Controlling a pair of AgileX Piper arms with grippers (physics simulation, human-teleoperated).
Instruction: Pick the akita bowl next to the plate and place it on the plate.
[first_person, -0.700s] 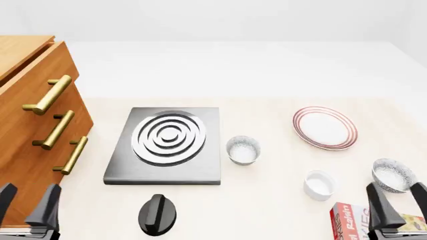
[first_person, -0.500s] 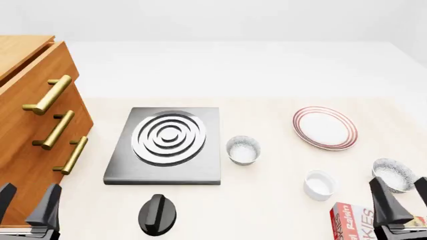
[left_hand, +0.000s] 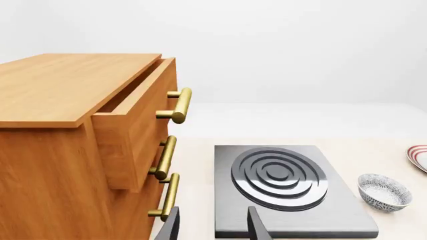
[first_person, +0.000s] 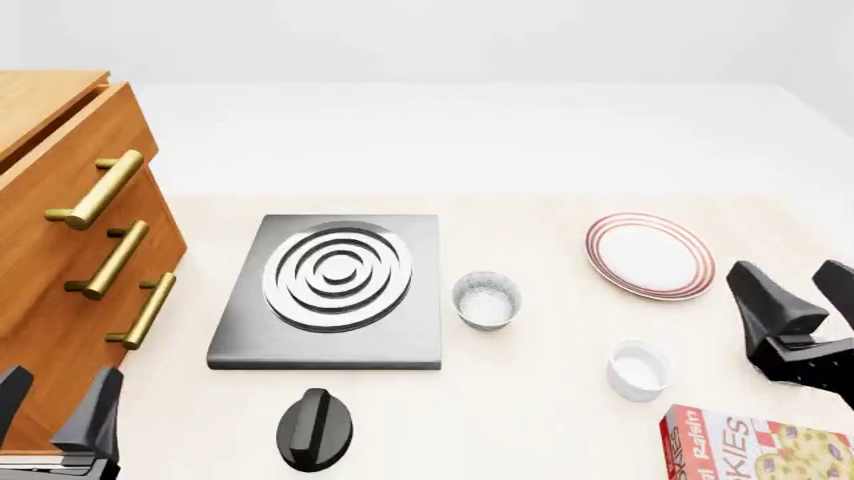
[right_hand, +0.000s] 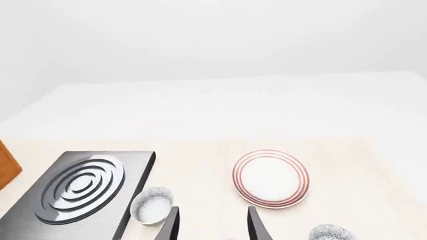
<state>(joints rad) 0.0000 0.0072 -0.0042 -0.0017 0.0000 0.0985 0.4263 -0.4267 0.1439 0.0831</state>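
The plate (first_person: 650, 256) (right_hand: 271, 178), white with red rings, lies on the right of the table. An akita bowl (right_hand: 331, 233) sits just off its near right side, cut off by the edge of the right wrist view. In the front view my right gripper (first_person: 787, 275) hides that bowl. This gripper (right_hand: 212, 227) hangs open above the table beside the plate, holding nothing. A look-alike speckled bowl (first_person: 486, 299) (right_hand: 151, 205) (left_hand: 383, 192) stands between the stove and the plate. My left gripper (first_person: 54, 405) (left_hand: 213, 227) is open at the near left, by the cabinet.
A grey stove burner (first_person: 334, 290) with a black knob (first_person: 316, 428) occupies the middle left. A wooden drawer cabinet (first_person: 67, 250), its top drawer ajar, stands at the left. A white ramekin (first_person: 638, 370) and a cookie box (first_person: 754, 445) sit near the front right.
My right gripper has risen and moved forward from the near right corner to beside the plate, now covering the right-hand bowl in the front view. The left gripper has not moved.
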